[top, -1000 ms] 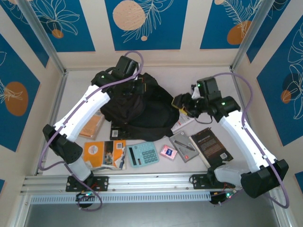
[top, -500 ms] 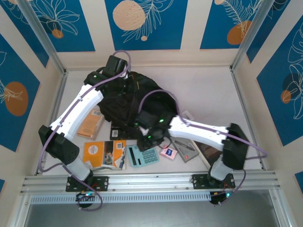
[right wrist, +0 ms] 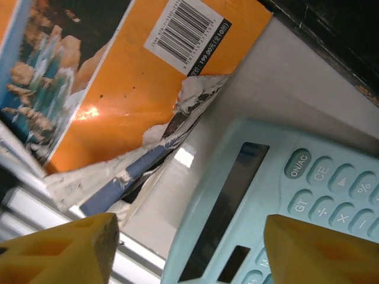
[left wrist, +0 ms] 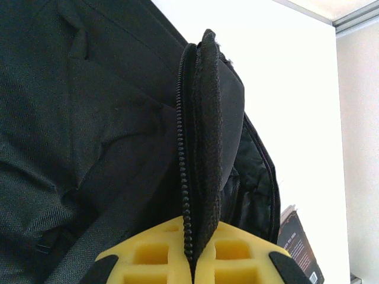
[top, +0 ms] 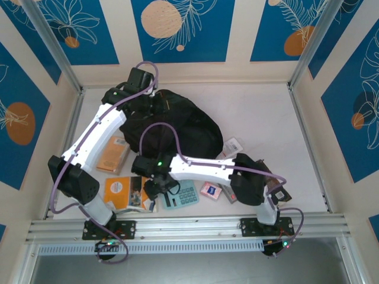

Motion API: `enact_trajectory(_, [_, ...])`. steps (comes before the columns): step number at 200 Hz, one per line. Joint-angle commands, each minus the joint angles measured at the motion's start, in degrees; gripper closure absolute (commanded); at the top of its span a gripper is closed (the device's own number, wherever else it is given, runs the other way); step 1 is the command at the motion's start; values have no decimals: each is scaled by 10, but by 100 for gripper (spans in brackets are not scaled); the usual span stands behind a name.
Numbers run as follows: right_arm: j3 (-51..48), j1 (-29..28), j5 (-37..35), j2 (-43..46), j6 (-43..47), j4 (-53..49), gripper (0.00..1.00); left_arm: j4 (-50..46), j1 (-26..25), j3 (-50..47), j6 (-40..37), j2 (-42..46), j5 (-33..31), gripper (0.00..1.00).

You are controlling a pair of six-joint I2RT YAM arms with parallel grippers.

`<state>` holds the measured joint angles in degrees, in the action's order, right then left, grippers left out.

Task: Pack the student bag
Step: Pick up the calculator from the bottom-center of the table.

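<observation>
Change, right arm: 1 second ago it reached to the right flank of the student bag (top: 183, 127); it now lies low along the near edge of the desk (top: 266, 118), elbow at right.
Change, left arm: wrist slightly nearer the far-left corner.
Left arm pose: extended from the near-left base to the bag's far-left top.
Left gripper (left wrist: 192, 260): fingers clamped on the bag's upright zippered edge.
Right gripper (right wrist: 189, 248): fingers apart, empty, over the orange book (right wrist: 118, 89) and the calculator (right wrist: 284, 195).
Student bag: slumped at the desk's far centre.
</observation>
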<state>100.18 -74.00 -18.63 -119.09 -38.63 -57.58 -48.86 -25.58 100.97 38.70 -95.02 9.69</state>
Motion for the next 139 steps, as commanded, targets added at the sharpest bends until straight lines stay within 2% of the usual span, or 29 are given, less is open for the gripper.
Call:
enact_trajectory(1, [53,-21,-97,-49,-48,-96,40,-4,12,-2,5,7,4,100])
enact_trajectory(29, [88,-38,-121,-85,-65,-124,46,-2,13,-8,8,10,4,100])
enact_trajectory(94, [100,-58,-138,-131,-76,-150,53,2,15,-20,13,13,7,100])
enact_trajectory(139, [126,-71,-183,-163,-77,-189,62,3,17,-11,16,6,9,100])
